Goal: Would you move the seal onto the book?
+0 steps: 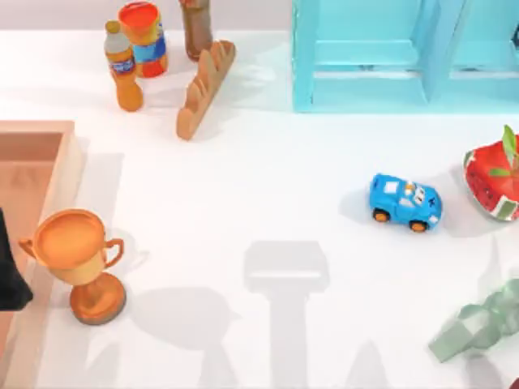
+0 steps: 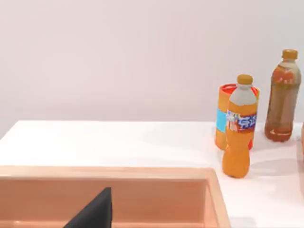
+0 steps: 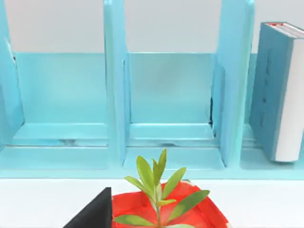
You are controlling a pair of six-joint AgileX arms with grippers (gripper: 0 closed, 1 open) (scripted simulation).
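Book: the teal-blue book [image 3: 280, 90] stands upright in a compartment of the light-blue shelf [image 1: 365, 89], just beside one of its dividers, with the white page edges facing out.
Shelf: at the upper right of the top view, against the far edge of the white table [image 1: 259, 178]. The two compartments next to the one with the book are bare.
Left arm: a black part of the left arm [image 1: 11, 271] comes in at the left edge of the top view, over the wooden tray [image 1: 63, 158] and near the trophy.
Right arm: a black wedge of the right arm [image 3: 95, 213] sits low in the right wrist view, in front of the red planter, facing the shelf.
Grip: neither arm is holding anything.
Trophy: a copper-orange trophy [image 1: 77, 259] stands upright at the lower left, just beside the tray's rim.
Bottles: an orange bottle [image 1: 123, 69], an orange can with a blue label [image 1: 143, 38] and a brown bottle [image 1: 196, 28] are grouped at the upper left, all upright.
Bread: a baguette [image 1: 206, 87] lies slanted just right of the bottles.
Toy car: a blue toy car [image 1: 405, 203] sits right of centre, well apart from the trophy.
Planter: a red planter [image 1: 493, 182] with a green sprig is at the right edge, near the car.
Lower right: a pale green object [image 1: 478, 324] that I cannot identify.
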